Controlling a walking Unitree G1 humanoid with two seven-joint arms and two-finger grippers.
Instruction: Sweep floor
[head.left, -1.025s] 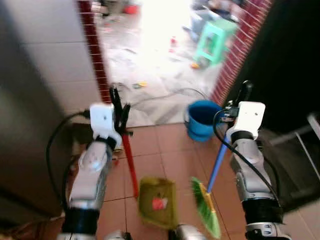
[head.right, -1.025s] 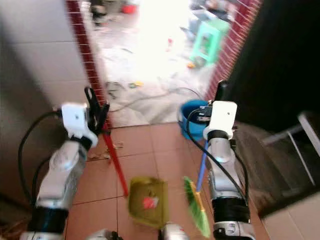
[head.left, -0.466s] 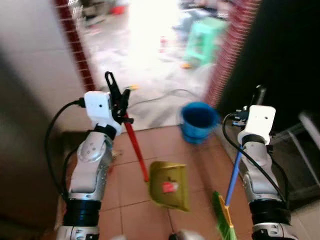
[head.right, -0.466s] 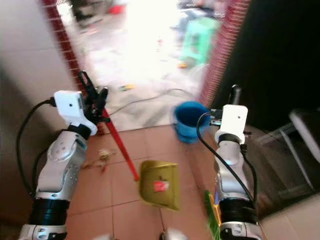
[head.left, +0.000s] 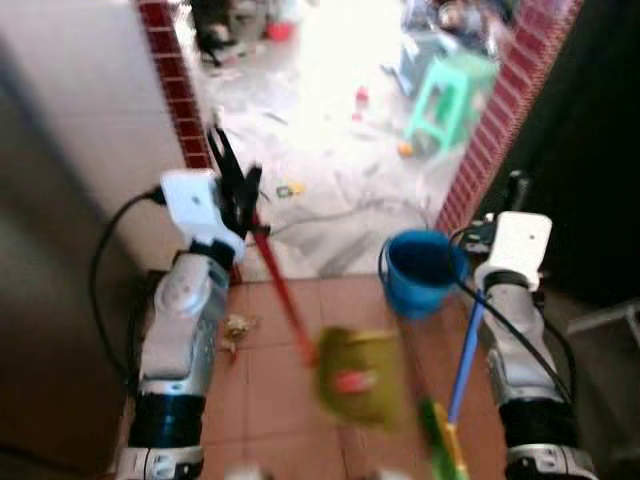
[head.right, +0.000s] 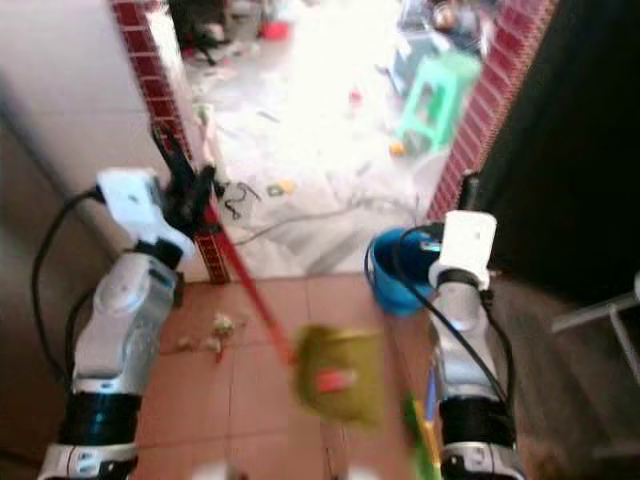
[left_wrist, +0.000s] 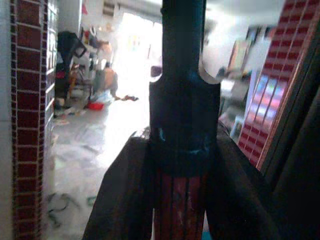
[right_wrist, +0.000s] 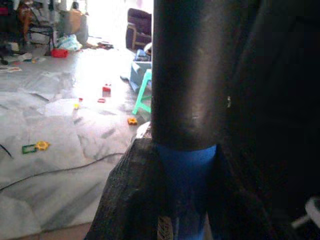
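The whole view has swung toward the bright doorway, so the robot is walking, not sweeping now. The blue bucket (head.left: 420, 270) now sits closer, between the arms. The left tool (head.left: 235, 195) is shut tight on the red handle (head.left: 285, 295) of the green dustpan (head.left: 358, 375), which swings low over the tile floor (head.left: 270, 400). The right tool (head.right: 466, 200) grips the blue broom (head.left: 462, 350). A small pile of scraps (head.right: 212, 332) has come into sight near the left arm, ready to sweep.

Matt terracotta tiles (head.left: 270, 400) are seen below the left gripper (head.left: 238, 190); a glossy blue plastic bucket (head.left: 420, 270) beside the right gripper (head.left: 515, 190).
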